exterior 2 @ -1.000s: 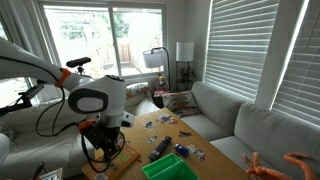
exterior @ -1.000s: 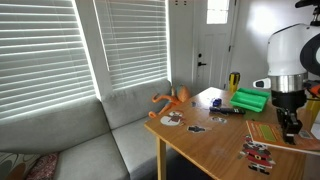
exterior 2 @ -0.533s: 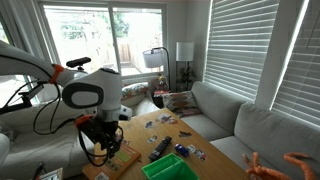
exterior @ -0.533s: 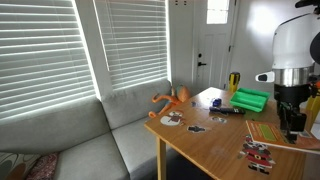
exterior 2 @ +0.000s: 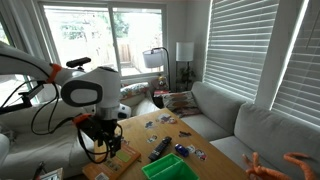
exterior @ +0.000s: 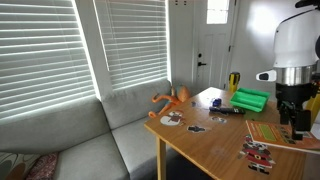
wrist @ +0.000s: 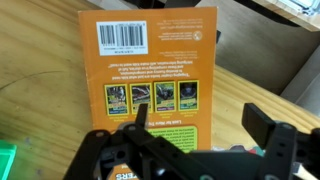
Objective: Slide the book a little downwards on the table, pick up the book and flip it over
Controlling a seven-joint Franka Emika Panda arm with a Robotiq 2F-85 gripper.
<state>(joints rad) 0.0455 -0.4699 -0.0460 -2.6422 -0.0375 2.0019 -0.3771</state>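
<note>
Arm: your white arm (exterior: 296,40) rises tall at the frame edge, with its last link turned straight down.
Wrist: your wrist (exterior 2: 97,126) sits vertical under the bulky white joint housing.
Gripper: your gripper (wrist: 197,125) points downward and is seen low in both exterior views.
Fingers: your dark fingers (wrist: 268,128) are spread wide apart.

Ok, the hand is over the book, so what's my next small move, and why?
Probably move the hand out to the book's overhanging barcode end and tilt it, to grip that edge. The book lies flat on the table, barcode side up, with its barcode end jutting past the table edge, free to pinch, and the open hand sits over its near end. They don't touch yet.
</note>
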